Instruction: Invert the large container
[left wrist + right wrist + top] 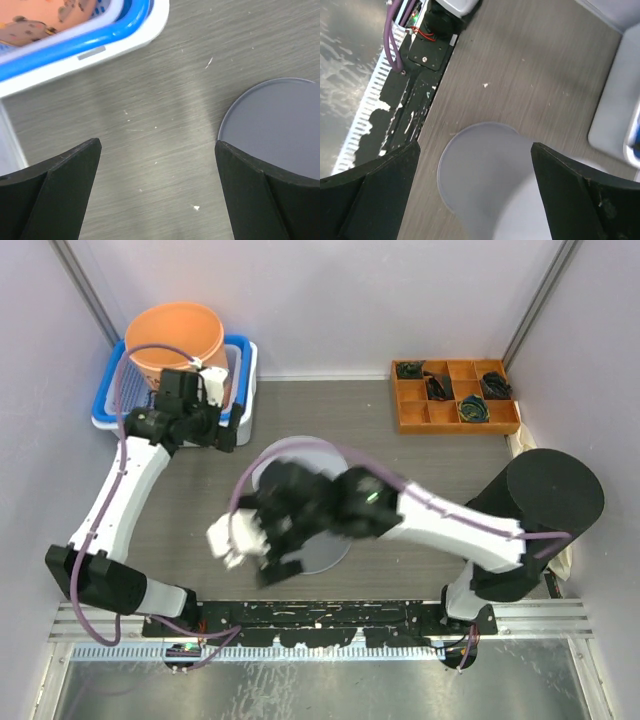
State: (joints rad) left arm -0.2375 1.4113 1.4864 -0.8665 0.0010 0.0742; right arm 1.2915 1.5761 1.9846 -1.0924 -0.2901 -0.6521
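1 container, flat end up, vertical

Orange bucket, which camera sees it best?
The top camera. It shows nearly the whole orange bucket sitting in the blue basket. The left wrist camera catches only a little orange bit behind the basket's rim. The right wrist camera doesn't show it at all.

Probably a robotics lab: 2 robot arms enclosed by plain white walls.
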